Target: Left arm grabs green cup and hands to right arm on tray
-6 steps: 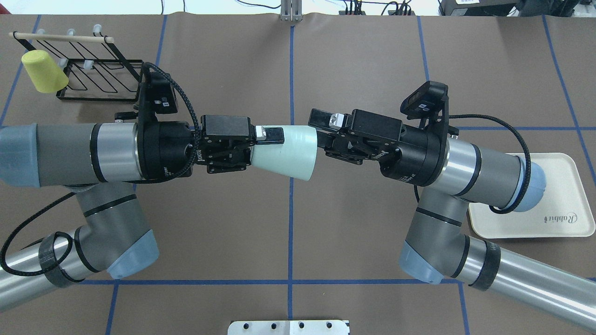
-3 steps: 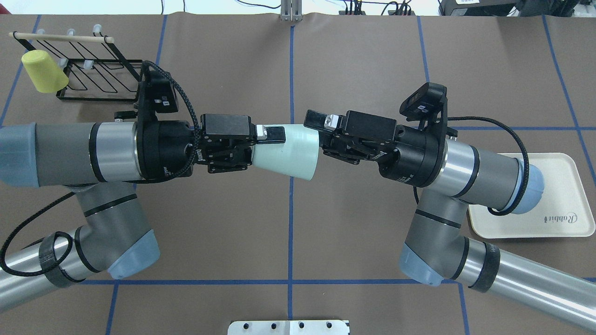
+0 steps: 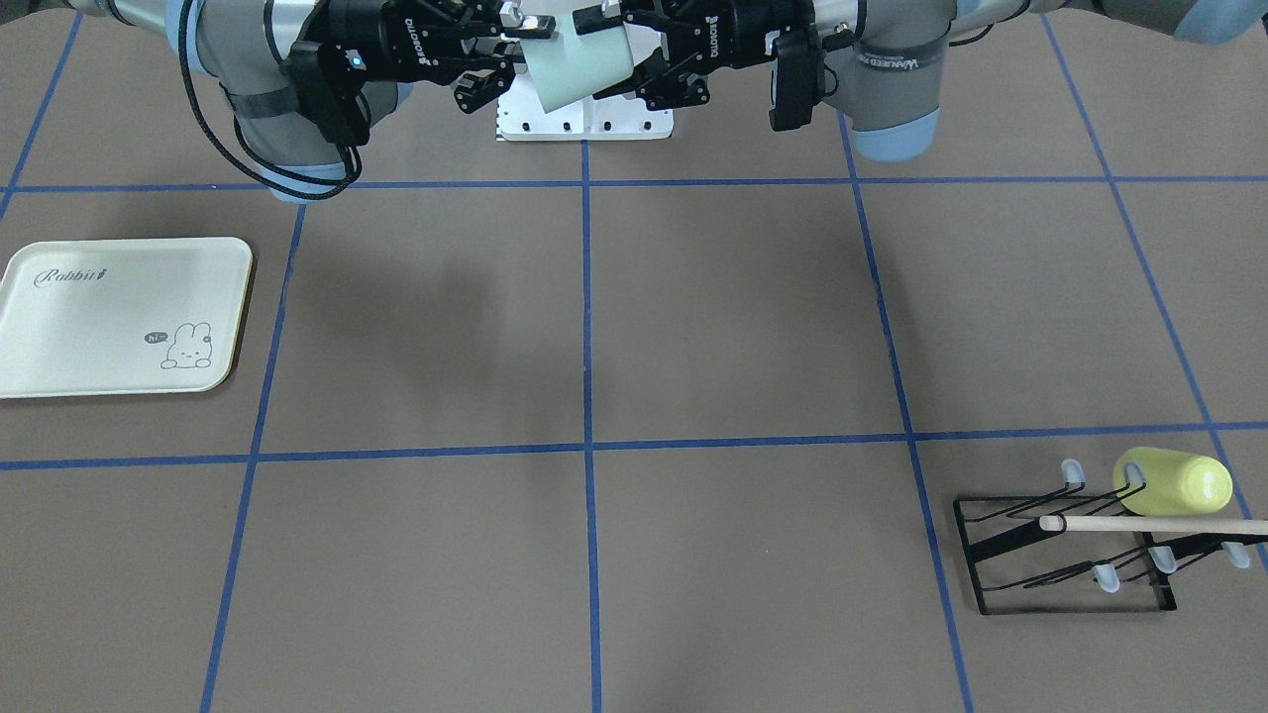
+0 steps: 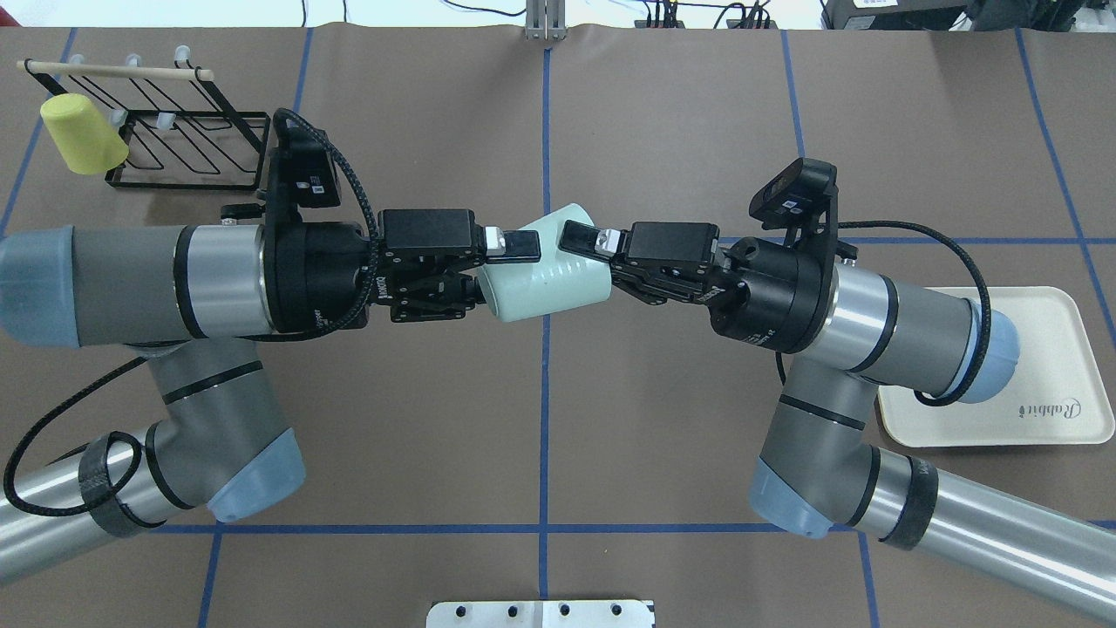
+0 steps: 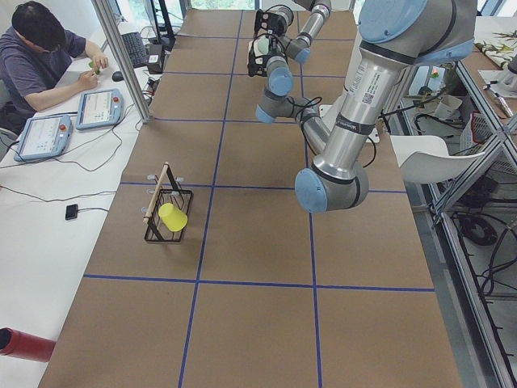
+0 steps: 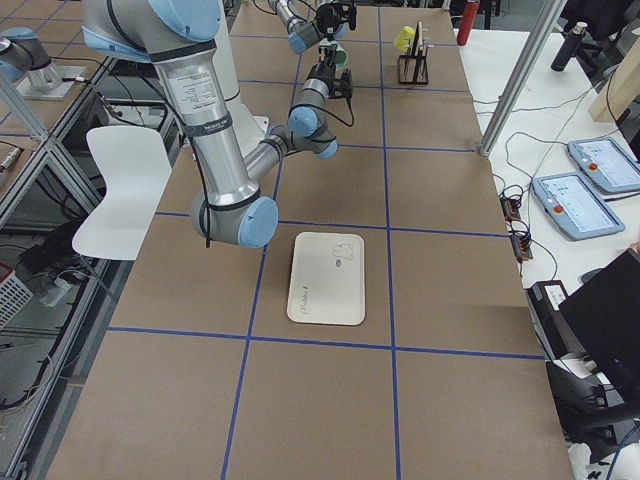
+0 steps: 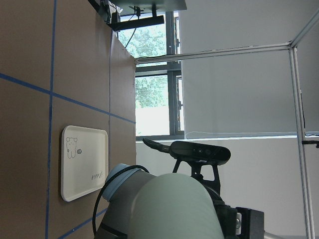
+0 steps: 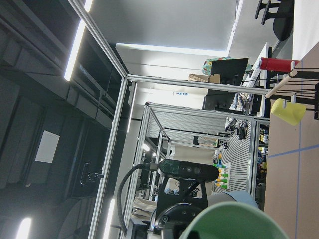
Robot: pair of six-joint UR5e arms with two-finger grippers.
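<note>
Green cup (image 4: 545, 279): held on its side in mid-air over the table's centre. Rack (image 4: 187, 166) with yellow cup (image 4: 83, 135): far left, well apart. Left gripper (image 4: 507, 270): opening around the cup's base. Right gripper (image 4: 580, 262): one finger over the rim end; closure not discernible. Step: hand-over. Next, likely: right grips firmly, left finishes releasing. Tray (image 4: 1059, 349): far right, no obstacle seen between.

Brown table (image 4: 663, 419), blue tape grid (image 3: 586, 327); on it, cream tray (image 3: 109, 317); black wire rack (image 3: 1068, 555)
</note>
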